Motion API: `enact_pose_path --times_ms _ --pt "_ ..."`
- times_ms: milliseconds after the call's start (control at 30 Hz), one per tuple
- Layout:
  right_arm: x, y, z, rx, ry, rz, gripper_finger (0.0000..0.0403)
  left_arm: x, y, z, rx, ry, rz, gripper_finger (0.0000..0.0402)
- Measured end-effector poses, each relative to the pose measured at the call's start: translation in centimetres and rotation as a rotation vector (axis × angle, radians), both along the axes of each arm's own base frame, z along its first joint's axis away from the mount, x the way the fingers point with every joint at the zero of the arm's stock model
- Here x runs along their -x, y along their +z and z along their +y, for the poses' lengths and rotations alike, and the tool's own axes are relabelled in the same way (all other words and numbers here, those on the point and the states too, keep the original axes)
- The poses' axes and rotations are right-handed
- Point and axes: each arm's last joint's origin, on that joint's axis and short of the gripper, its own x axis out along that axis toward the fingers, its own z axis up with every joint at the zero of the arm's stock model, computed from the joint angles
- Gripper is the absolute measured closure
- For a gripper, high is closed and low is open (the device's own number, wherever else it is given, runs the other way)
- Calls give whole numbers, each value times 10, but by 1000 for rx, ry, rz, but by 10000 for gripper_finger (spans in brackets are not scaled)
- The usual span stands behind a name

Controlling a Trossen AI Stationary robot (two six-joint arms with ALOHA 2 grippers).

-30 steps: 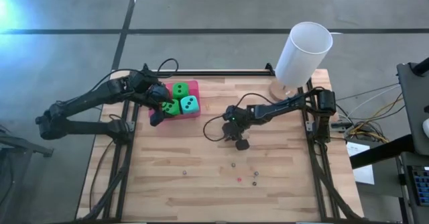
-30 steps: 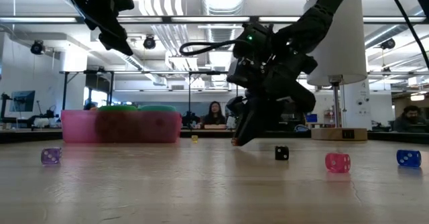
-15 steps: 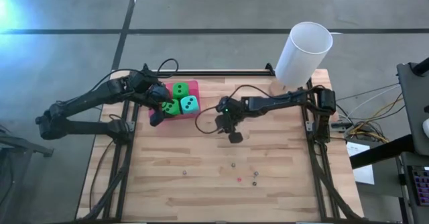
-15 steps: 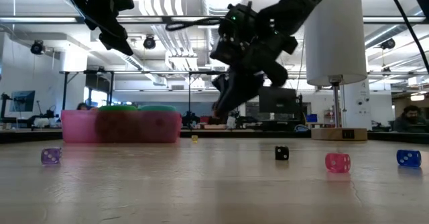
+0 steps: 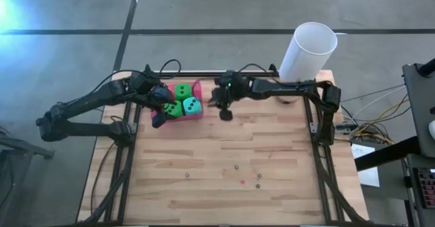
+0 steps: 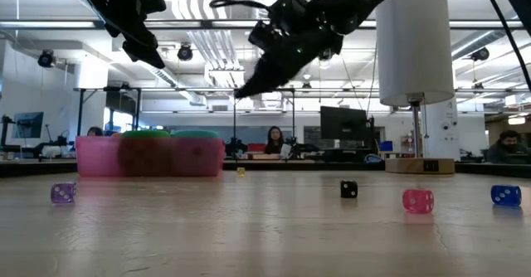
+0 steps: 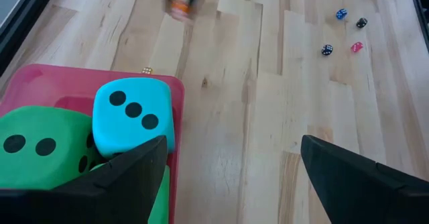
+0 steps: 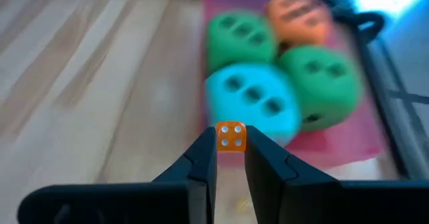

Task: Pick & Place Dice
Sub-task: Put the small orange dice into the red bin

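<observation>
Four soft dice lie in a pink tray (image 5: pixel 198 86) at the table's far left. In the right wrist view they are teal (image 8: pixel 251 100), two green (image 8: pixel 238 39) (image 8: pixel 315 80) and orange (image 8: pixel 298 16). My right gripper (image 8: pixel 230 147) hangs in the air just right of the tray (image 5: pixel 225 111), shut on a tiny orange die with white pips. My left gripper (image 7: pixel 231 163) hovers open over the tray's near-left corner (image 5: pixel 160 115), above a green die (image 7: pixel 40 143). It touches nothing. My right gripper pinches the tiny orange die (image 8: pixel 230 137) between its two fingertips (image 8: pixel 206 150), one on each of two opposite side faces. The fingers slant downward and point toward the tray. The die is lifted clear of the table, and its four-pip face shows to the wrist camera.
Several tiny dice lie scattered on the near middle of the wood table (image 5: pixel 242 182). The low view shows them as purple (image 6: pixel 63 193), black (image 6: pixel 349 189), pink (image 6: pixel 417 200) and blue (image 6: pixel 505 195). A tall white cylinder (image 5: pixel 307 54) stands on a wooden base at the far right corner.
My right gripper has risen from the middle of the table and swung toward the far-left, up to the pink tray, and it has stayed shut on the tiny orange die. My left arm has kept still.
</observation>
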Motion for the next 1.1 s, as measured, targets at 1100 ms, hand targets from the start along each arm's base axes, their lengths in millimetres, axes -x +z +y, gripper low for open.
enact_pose_path --times_ms 1100 --pt "-83 -25 -66 -309 -278 84 327 -1 3 1 12 27 -24 55"
